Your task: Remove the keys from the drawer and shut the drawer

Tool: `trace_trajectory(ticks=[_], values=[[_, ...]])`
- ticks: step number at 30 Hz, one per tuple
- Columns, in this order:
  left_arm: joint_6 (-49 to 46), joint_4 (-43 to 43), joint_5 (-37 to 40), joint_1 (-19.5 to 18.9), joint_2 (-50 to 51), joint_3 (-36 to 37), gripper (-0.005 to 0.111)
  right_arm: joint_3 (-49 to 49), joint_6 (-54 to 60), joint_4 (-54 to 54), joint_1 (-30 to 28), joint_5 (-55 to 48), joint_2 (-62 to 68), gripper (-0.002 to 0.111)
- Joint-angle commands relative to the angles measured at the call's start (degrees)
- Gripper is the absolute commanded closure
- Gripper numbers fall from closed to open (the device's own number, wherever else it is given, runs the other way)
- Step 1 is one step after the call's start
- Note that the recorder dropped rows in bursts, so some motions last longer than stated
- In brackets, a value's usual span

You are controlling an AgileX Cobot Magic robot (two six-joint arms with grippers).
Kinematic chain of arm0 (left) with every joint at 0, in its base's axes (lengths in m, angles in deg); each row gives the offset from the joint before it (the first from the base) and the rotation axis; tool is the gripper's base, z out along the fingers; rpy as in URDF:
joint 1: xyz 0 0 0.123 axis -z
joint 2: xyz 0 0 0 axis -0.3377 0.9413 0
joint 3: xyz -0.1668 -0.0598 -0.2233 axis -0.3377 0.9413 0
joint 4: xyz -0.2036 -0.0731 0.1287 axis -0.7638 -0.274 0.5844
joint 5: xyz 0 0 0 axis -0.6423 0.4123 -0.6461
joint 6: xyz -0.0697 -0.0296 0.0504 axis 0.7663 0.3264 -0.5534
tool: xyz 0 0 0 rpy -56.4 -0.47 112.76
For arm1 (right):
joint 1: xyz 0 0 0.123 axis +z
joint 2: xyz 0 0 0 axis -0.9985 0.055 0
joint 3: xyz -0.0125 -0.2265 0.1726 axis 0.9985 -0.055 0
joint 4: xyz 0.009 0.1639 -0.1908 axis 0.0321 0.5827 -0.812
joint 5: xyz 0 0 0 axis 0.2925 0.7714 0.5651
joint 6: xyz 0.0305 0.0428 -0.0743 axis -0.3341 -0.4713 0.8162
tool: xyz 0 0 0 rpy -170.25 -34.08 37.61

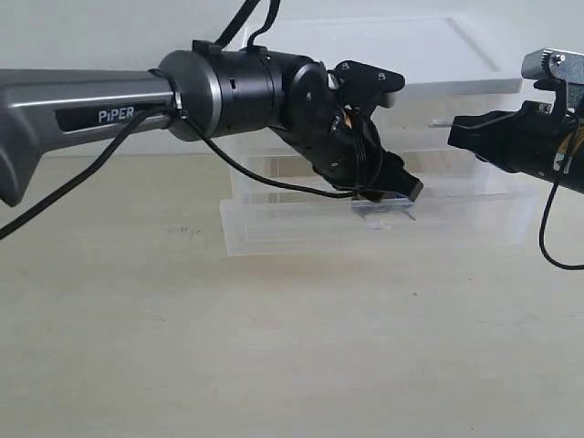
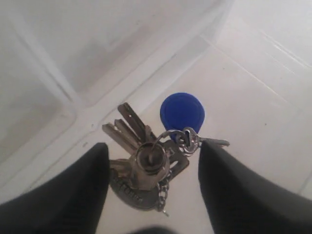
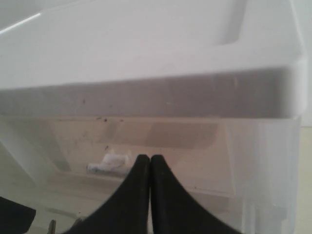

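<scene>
The keys [image 2: 146,163], a grey metal bunch on a ring with a round blue tag [image 2: 182,112], lie on the floor of the pulled-out wide translucent drawer [image 2: 253,117]. My left gripper [image 2: 153,146] stands open over them, one black finger [image 2: 68,190] on each side of the bunch, not closed on it. In the exterior view the left gripper [image 1: 401,187] dips into the open drawer [image 1: 301,228] at the unit's bottom. My right gripper [image 1: 453,135] hovers shut in front of the unit's upper right part. Its fingertips [image 3: 149,160] are pressed together with nothing between them.
The white storage unit [image 1: 383,64] stands at the back of the beige table [image 1: 274,347]. A translucent upper drawer with a small white tab handle [image 3: 111,162] sits right before the right gripper. The left arm [image 1: 109,105] crosses from the left to the middle.
</scene>
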Motion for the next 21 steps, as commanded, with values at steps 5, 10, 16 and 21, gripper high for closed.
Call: trace_trajectory(ticks=[5,10,16,21], values=[[-2.61,-0.14,3.13,1.29,-2.43,-0.19,0.061,1.32,-0.05,3.54,-0.25,-0.80,0.38,0.108],[-4.43,-0.14,5.90,1.29,-4.98,-0.19,0.061,1.32,-0.05,3.54,-0.25,-0.90,0.38,0.108],[-14.63,-0.14,17.05,1.41,-9.13,-0.08,0.061,1.32,-0.05,3.54,-0.25,-1.02,0.38,0.108],[-25.12,-3.84,20.74,1.41,-9.25,1.67,0.061,1.32,-0.05,3.54,-0.25,-1.13,0.38,0.108]])
